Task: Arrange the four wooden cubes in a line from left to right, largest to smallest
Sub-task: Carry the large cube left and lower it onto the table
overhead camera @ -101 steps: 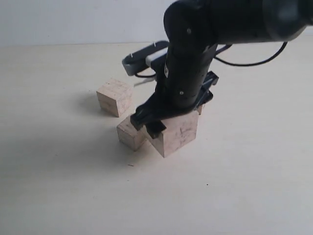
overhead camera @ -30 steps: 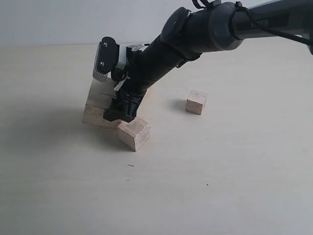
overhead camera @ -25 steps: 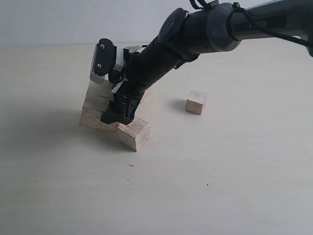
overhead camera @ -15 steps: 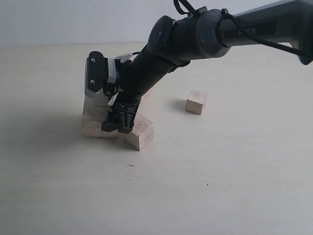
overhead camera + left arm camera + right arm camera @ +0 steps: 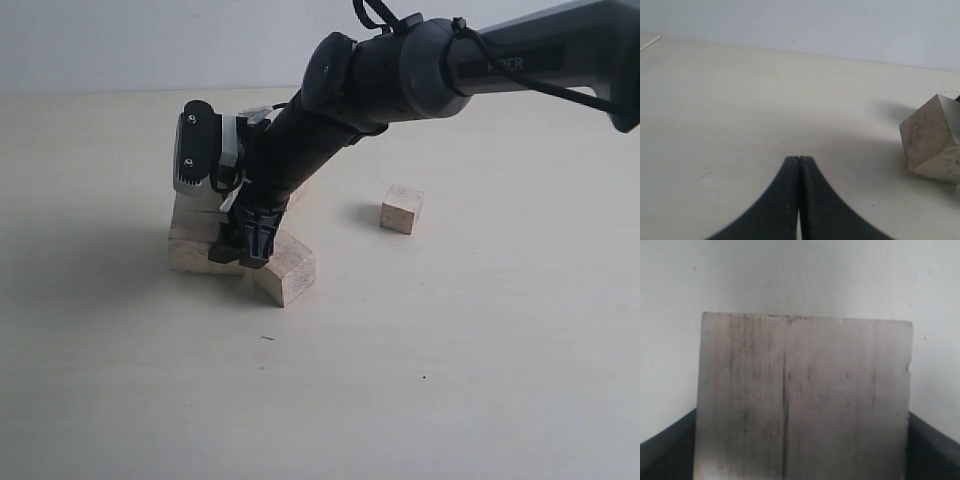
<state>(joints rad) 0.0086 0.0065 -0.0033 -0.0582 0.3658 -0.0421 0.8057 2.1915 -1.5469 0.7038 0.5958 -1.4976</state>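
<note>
My right gripper (image 5: 238, 240) reaches across to the left and is shut on the largest wooden cube (image 5: 190, 250), which is still tilted in the grip. In the right wrist view this cube (image 5: 805, 390) fills the frame, its slit line upright, with dark fingers (image 5: 932, 447) at both sides. A medium cube (image 5: 286, 268) sits against the gripper's near side. The smallest cube (image 5: 401, 208) stands alone to the right. The fourth cube is hidden behind the arm. My left gripper (image 5: 799, 162) is shut and empty above bare table, with one cube (image 5: 932, 140) off to its side.
The pale table (image 5: 450, 380) stretches out in front and to the right of the cubes. The right arm (image 5: 400, 75) slants down from the upper right across the back of the scene.
The right gripper carried the largest cube left from the middle and lowered it, still tilted. The medium cube was nudged slightly right. Over the last half second almost nothing moved.
</note>
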